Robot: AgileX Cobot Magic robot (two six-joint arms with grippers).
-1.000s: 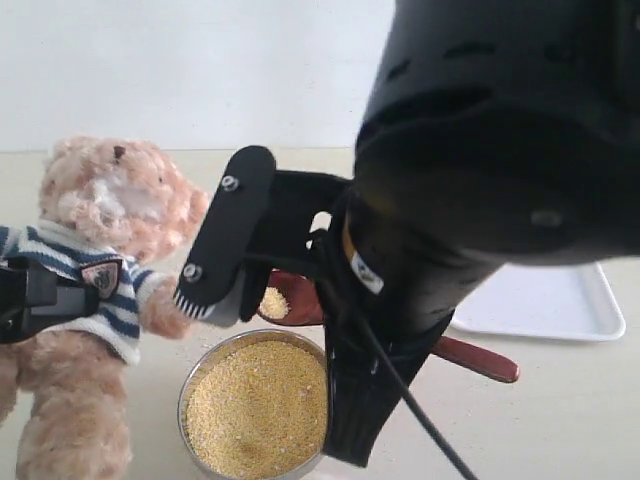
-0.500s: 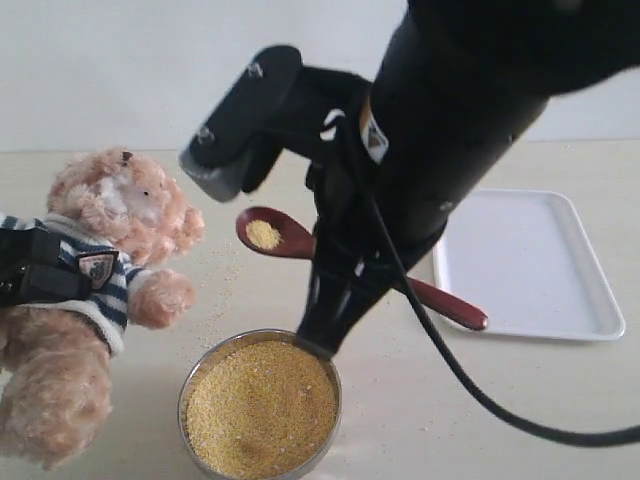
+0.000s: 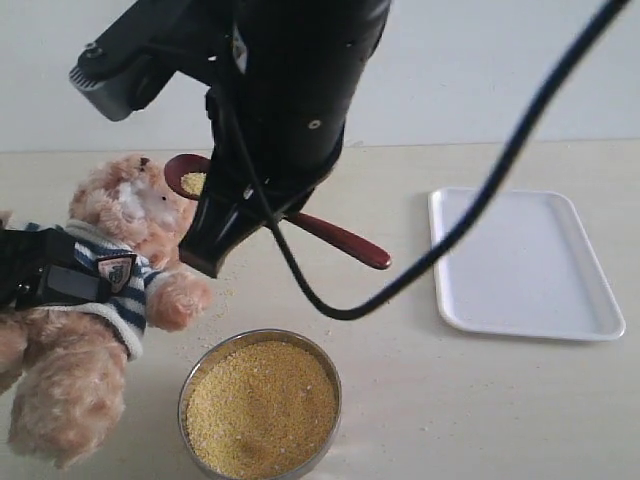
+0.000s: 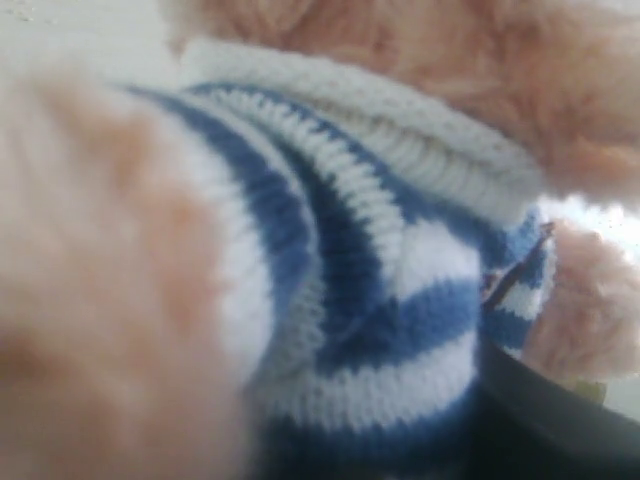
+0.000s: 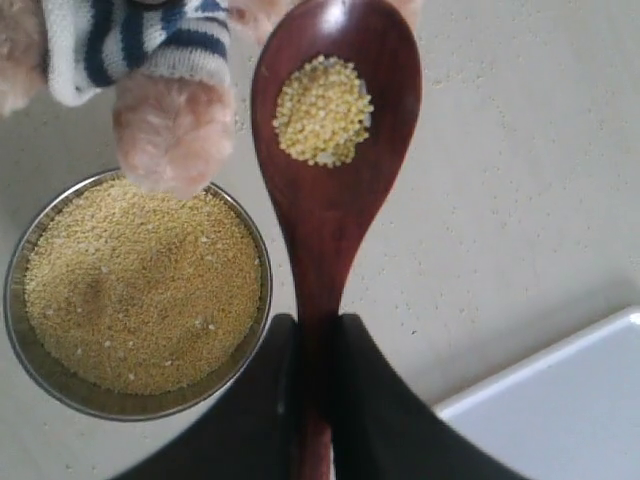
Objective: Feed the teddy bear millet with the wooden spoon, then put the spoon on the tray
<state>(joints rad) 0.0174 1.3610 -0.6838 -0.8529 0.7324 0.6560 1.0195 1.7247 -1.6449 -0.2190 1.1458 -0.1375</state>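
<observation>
In the exterior view the teddy bear [image 3: 110, 290] stands at the left edge of the frame, leaning a little, with its pale muzzle turned toward the middle. The left gripper [image 3: 40, 278] is closed on the bear's body: one black finger lies across the front of the striped shirt, and the left wrist view is filled by the shirt and fur. The right gripper [image 5: 310, 330] comes down from the upper middle of the frame and holds the wooden spoon [image 3: 345, 243] by its handle, with both fingers pressed on the thin part, as the right wrist view shows. The spoon is in the air, almost level, with its oval bowl in the upper left of the frame, just beside the bear's head. I cannot tell if it touches the fur. A small heap of millet [image 5: 322, 110] lies in the spoon. More of the grain fills the round metal bowl [image 3: 183, 400] at the lower middle-left, just below the bear's paw, and some loose grains lie on the table [image 3: 420, 400] between the paw and the bowl. The white tray [image 3: 525, 265] lies flat on the right side, well apart from the spoon. A black cable [image 3: 480, 200] hangs in a curve in front of the tray.
</observation>
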